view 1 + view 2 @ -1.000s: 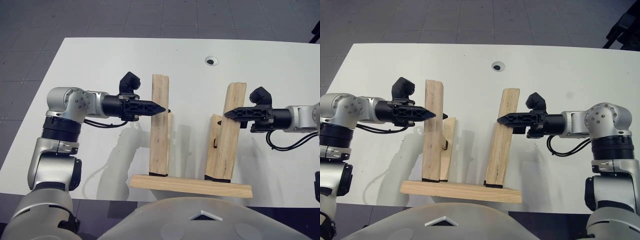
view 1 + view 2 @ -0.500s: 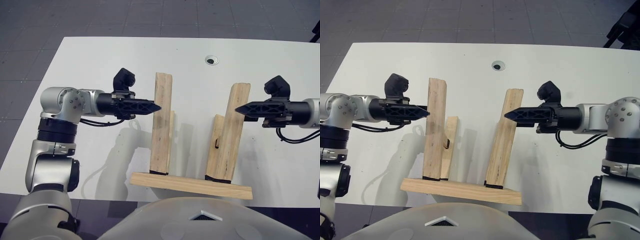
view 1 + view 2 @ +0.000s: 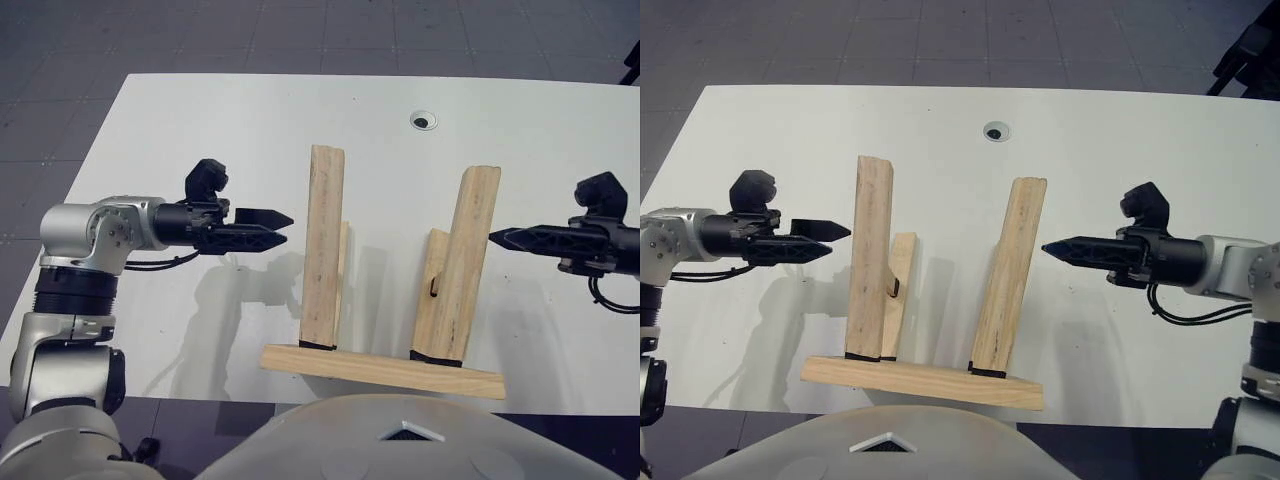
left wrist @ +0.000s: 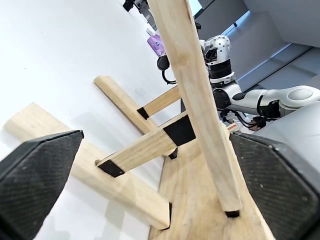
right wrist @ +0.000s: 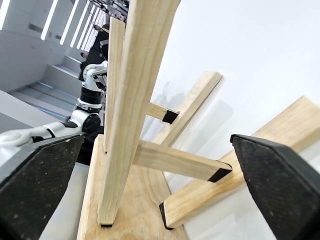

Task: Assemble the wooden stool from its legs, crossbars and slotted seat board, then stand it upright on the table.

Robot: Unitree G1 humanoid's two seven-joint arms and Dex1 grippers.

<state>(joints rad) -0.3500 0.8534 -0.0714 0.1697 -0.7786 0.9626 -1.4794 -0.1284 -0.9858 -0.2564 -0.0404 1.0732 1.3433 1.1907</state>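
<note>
Pulling outward from the legs they touched a second ago, both arms now stand clear of the stool (image 3: 385,300). The left end effector (image 3: 283,226) has its fingers spread beside the left leg (image 3: 322,245); the right end effector (image 3: 497,237) is likewise spread, near the right leg (image 3: 468,260). The stool lies on its side on the table (image 3: 200,120), seat board (image 3: 380,368) on edge, so standing it upright seems left to do
</note>
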